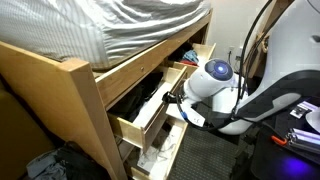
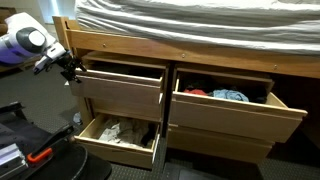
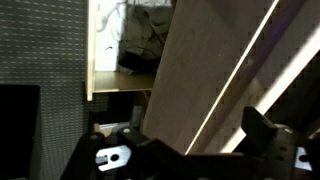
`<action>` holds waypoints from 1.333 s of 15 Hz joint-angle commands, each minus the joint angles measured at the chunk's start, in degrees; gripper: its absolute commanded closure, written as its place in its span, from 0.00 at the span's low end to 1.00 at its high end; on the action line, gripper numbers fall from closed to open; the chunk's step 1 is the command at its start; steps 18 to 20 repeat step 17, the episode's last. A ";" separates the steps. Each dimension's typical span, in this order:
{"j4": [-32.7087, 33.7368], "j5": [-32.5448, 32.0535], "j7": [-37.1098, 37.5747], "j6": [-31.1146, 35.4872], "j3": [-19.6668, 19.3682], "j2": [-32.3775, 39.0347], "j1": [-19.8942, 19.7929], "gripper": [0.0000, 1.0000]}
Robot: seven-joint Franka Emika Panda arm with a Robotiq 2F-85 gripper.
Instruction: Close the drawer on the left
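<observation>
Here, in an exterior view, the drawer (image 1: 140,112) stands pulled out from under the bed (image 1: 60,72). It is the upper one of a stack, and dark clothes show inside it. The gripper (image 1: 176,97) sits right against its plain flat front. Whether the two are touching is hard to tell at this size. Beneath it the sock drawer (image 1: 160,152) is also pulled out, with white things in it.

Seen from the front in an exterior view, the drawer (image 2: 125,92) is the upper one at the left end of the bed frame (image 2: 190,48), and it is partly out. The gripper (image 2: 71,68) is at its top left corner. The sock drawer (image 2: 116,135) hangs open below. To the right, a third drawer (image 2: 228,104) is open, with red and blue items inside.

In the wrist view, a pale wood panel (image 3: 205,80) slants across the frame. The jaws of the gripper (image 3: 190,142) stand apart, one finger (image 3: 110,155) on each side of the panel. White socks (image 3: 140,30) lie beyond.
</observation>
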 commanded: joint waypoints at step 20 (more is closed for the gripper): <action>1.22 8.70 -2.62 7.02 -0.96 6.49 1.87 0.00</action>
